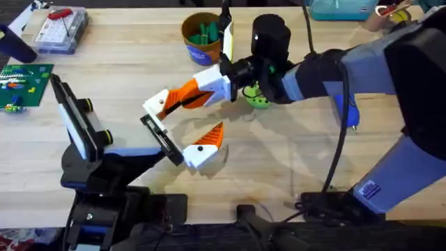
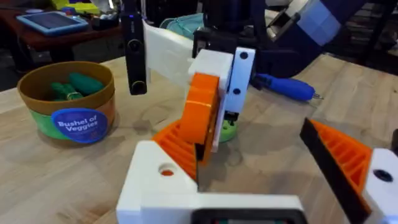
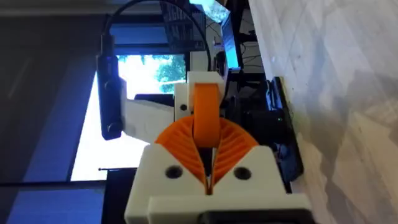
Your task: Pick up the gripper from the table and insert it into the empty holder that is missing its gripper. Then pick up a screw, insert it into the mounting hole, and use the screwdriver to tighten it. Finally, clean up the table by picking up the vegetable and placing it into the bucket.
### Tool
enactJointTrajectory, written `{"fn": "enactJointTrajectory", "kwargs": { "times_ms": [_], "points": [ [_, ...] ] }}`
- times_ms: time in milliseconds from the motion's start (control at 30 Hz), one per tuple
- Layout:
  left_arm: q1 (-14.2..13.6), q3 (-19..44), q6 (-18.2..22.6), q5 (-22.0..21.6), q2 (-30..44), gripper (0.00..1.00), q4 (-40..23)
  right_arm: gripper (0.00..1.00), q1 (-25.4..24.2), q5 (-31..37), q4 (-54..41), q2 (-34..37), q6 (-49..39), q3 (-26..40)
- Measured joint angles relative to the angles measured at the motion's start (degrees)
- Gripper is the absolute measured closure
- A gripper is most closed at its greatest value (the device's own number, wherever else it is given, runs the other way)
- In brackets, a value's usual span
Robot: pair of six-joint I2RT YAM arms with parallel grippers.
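My right gripper [image 1: 201, 89] reaches across from the right and is shut on the orange gripper [image 1: 182, 96], whose thin wedge stands between my ribbed pads [image 3: 171, 140]. Its white base [image 1: 157, 103] rests at the far end of the holder [image 1: 159, 136], the black bar on my left arm's wrist; I cannot tell whether it is seated. The matching ribbed finger [image 1: 208, 143] sits on the bar's near end, so my left gripper [image 1: 209, 113] stands open. The lime-green vegetable [image 1: 259, 99] lies under my right wrist, near the bucket [image 1: 202, 35]. The blue screwdriver [image 1: 352, 115] lies at the right. A screw is out of view.
A clear parts box [image 1: 61, 31] stands at the back left, with a green board [image 1: 21, 80] in front of it. Dark green sticks [image 2: 74, 84] fill the bucket. My right arm spans the table's right half.
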Motion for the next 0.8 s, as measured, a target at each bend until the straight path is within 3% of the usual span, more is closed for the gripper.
{"fn": "enactJointTrajectory", "kwargs": {
  "times_ms": [600,667,800],
  "points": [
    [0.0,0.0,0.0,0.0,0.0,0.014,0.0,0.984,0.0,0.0,0.0,0.0,0.0,0.0],
    [0.0,0.0,0.0,0.3,0.0,0.014,0.0,0.824,0.0,0.4,-0.2,0.0,0.2,0.0],
    [-0.4,0.0,0.0,2.0,0.0,0.014,-0.2,0.219,0.5,2.0,-0.3,0.0,0.2,0.0]
  ]
}}
